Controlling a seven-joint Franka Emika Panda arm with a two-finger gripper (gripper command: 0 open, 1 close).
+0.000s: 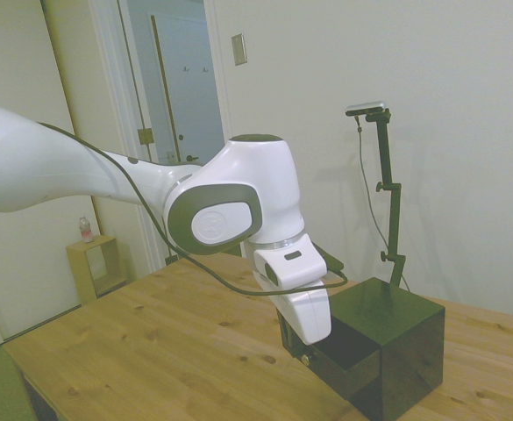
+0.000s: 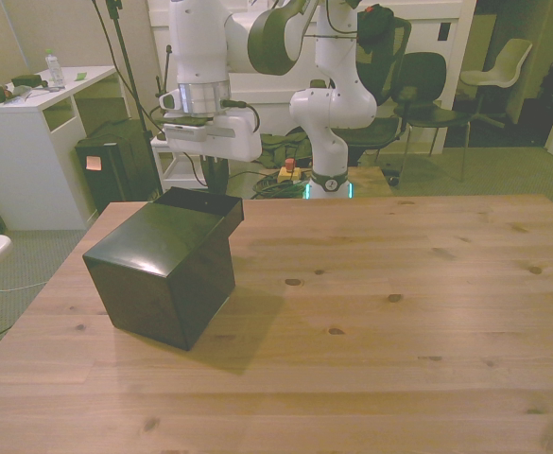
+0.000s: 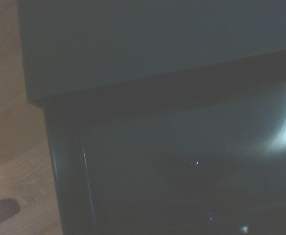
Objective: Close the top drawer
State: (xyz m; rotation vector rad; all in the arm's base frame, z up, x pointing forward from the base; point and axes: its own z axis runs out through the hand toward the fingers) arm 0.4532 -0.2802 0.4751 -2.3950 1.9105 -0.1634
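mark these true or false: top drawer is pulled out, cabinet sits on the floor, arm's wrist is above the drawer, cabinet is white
1. The top drawer is pulled out of the black cabinet. True.
2. The cabinet sits on the floor. False: it stands on the wooden table.
3. The arm's wrist is above the open drawer. True; the wrist view looks down into it.
4. The cabinet is white. False: it is glossy black.
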